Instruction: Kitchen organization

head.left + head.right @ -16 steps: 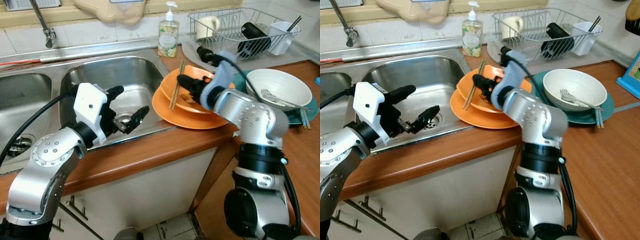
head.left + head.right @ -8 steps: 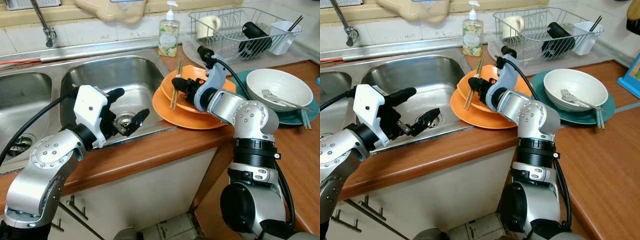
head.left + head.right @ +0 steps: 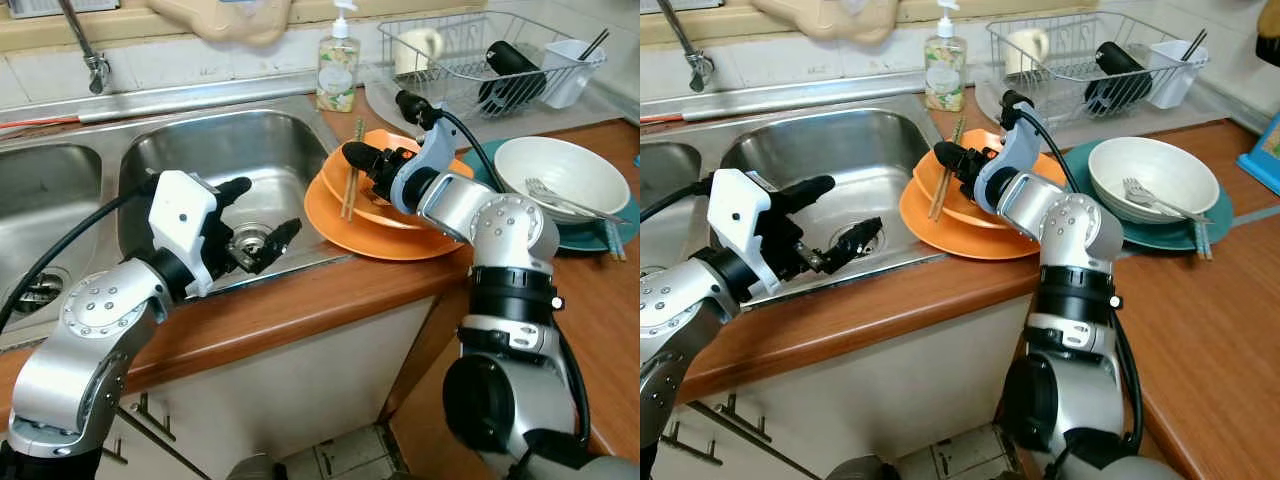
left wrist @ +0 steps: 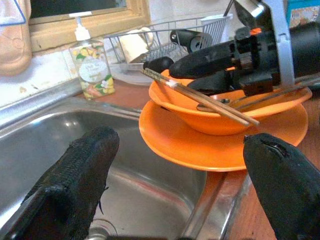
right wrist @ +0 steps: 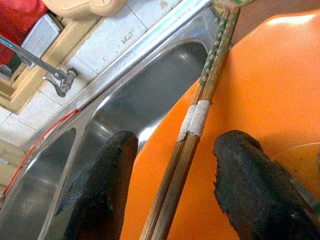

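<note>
The right gripper [image 5: 172, 200] is over the orange bowl [image 3: 385, 195], and its two black fingers [image 5: 102, 190] stand wide apart, one on each side of the pair of chopsticks [image 5: 200, 112]. The fingers do not touch the chopsticks; there is free space on both sides. The chopsticks [image 3: 351, 172] lie across the rim of the bowl, tilted, with the far end pointing toward the soap bottle [image 3: 337, 65]. The bowl sits on an orange plate [image 3: 350, 232], and the plate lies on the wooden counter [image 3: 300, 305] just beside the sink [image 3: 230, 160].

The left gripper [image 3: 255, 218] hangs over the sink basin near the drain, also with its fingers wide open and nothing between them. It looks like it is waiting.

Farther right, a white bowl [image 3: 555, 172] with a fork [image 3: 550, 192] in it sits on a teal plate [image 3: 590, 235], and behind it a dish rack [image 3: 480, 55] holds a mug, a dark bottle and a white cup for utensils.

I judge that the step in hand is picking up the chopsticks from the orange bowl. The next move needs the right fingers to come a little lower and close on both sticks together, near the taped part, so that neither one slips out or rolls into the bowl.
</note>
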`<state>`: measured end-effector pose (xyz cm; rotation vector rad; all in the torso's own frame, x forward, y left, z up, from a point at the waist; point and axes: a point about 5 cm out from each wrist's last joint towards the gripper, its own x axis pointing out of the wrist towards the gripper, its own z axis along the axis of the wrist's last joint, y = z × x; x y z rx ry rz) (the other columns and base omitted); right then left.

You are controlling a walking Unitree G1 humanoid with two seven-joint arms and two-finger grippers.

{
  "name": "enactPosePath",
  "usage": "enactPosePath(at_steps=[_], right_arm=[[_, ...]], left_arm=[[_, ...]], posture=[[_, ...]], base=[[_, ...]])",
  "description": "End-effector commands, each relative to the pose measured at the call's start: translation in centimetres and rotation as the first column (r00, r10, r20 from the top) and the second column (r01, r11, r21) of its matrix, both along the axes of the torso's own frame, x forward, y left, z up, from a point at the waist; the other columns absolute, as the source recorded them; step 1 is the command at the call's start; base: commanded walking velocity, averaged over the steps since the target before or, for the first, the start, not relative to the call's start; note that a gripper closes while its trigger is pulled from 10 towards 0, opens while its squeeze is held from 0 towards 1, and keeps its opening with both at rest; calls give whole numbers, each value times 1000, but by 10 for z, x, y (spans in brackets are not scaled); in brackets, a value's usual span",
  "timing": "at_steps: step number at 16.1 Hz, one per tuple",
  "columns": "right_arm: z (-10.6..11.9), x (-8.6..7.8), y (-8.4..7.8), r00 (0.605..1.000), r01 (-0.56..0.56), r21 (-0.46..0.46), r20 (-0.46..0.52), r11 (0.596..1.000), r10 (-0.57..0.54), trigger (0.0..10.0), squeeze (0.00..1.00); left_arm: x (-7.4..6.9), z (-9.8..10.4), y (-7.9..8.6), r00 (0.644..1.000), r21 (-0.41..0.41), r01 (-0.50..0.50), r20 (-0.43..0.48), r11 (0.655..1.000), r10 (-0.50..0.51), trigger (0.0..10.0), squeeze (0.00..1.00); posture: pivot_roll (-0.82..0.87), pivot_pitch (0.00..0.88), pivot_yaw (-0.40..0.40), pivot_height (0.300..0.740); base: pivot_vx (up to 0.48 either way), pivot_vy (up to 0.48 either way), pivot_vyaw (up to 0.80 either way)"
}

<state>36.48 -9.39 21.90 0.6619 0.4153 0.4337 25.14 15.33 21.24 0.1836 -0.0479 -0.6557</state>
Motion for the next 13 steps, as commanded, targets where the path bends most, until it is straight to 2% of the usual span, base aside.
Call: enactPosePath(at_steps=[1, 5, 6, 8, 9, 13], right_arm=[[6, 2, 4, 1000, -26, 11, -9, 1000, 26, 10000, 0], [-3, 7, 7, 996, -31, 2, -86, 1000, 31, 10000, 0], [-4, 7, 8, 995, -29, 10, -94, 1000, 30, 6275, 0], [-6, 10, 7, 993, -21, 37, -116, 999, 25, 1216, 0], [-7, 10, 6, 992, -14, 48, -121, 999, 20, 0, 0], [-5, 12, 4, 991, -4, 100, -135, 995, 18, 0, 0]], left_arm=[[-3, 2, -4, 999, 12, 37, -4, 999, -37, 10000, 0], [-8, 1, -6, 997, 8, 76, -29, 997, -76, 10000, 0], [-8, 1, -7, 996, 8, 79, -32, 997, -79, 10000, 0], [-9, 1, -7, 995, 9, 88, -39, 996, -88, 10000, 0], [-9, 1, -7, 995, 9, 90, -40, 996, -90, 10000, 0], [-9, 2, -7, 994, 12, 99, -41, 995, -98, 10000, 0]], posture=[[35, 0, 11, 716], [38, 0, 9, 716], [38, 0, 9, 716], [44, 0, 6, 716], [44, 0, 6, 716], [43, 0, 9, 716]], base=[[0, 0, 0], [0, 0, 0], [0, 0, 0], [0, 0, 0], [0, 0, 0], [0, 0, 0]])
